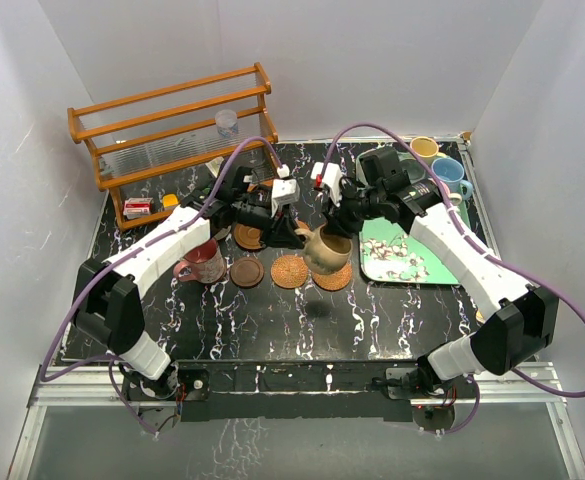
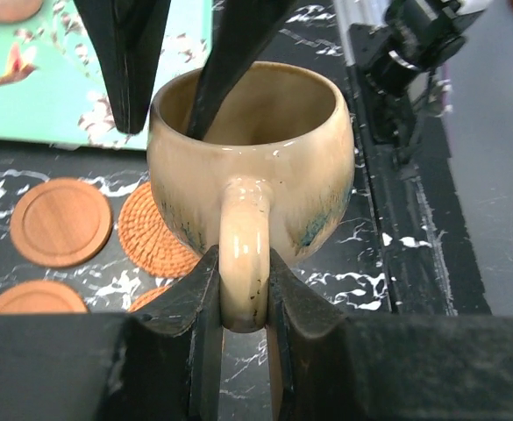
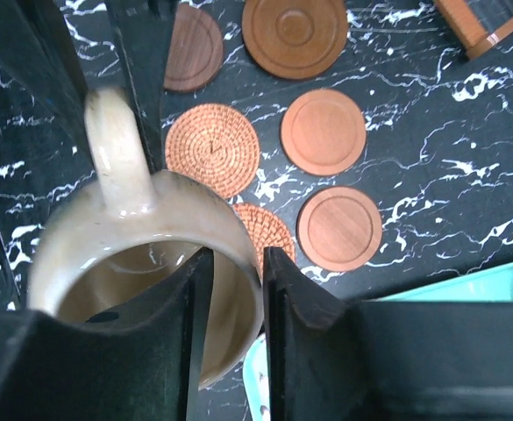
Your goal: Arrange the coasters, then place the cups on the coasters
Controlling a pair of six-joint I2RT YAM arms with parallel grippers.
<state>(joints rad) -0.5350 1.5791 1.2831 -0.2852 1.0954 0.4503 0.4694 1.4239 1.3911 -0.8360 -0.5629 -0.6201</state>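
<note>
Left claw (image 2: 243, 263) is clamped on the handle (image 2: 243, 232) of the tan mug (image 2: 317, 167), one finger on each side of the loop. The bowl sits just beyond the fingertips, mouth up. Right claw (image 3: 236, 263) sits astride the rim about a quarter turn round from the handle, one finger inside the mug and one outside. Both are close against the wall, but I cannot tell whether they pinch it. The mug hangs between the two claws over the middle of the worktop (image 1: 272, 320), just left of the tray (image 1: 412, 265). One wicker coaster (image 3: 272, 230) shows partly beneath it. A second wicker coaster (image 3: 212, 149) lies beside that one, with wood coasters (image 3: 324, 132) around them. A maroon mug (image 1: 204, 262) stands toward the left edge.
</note>
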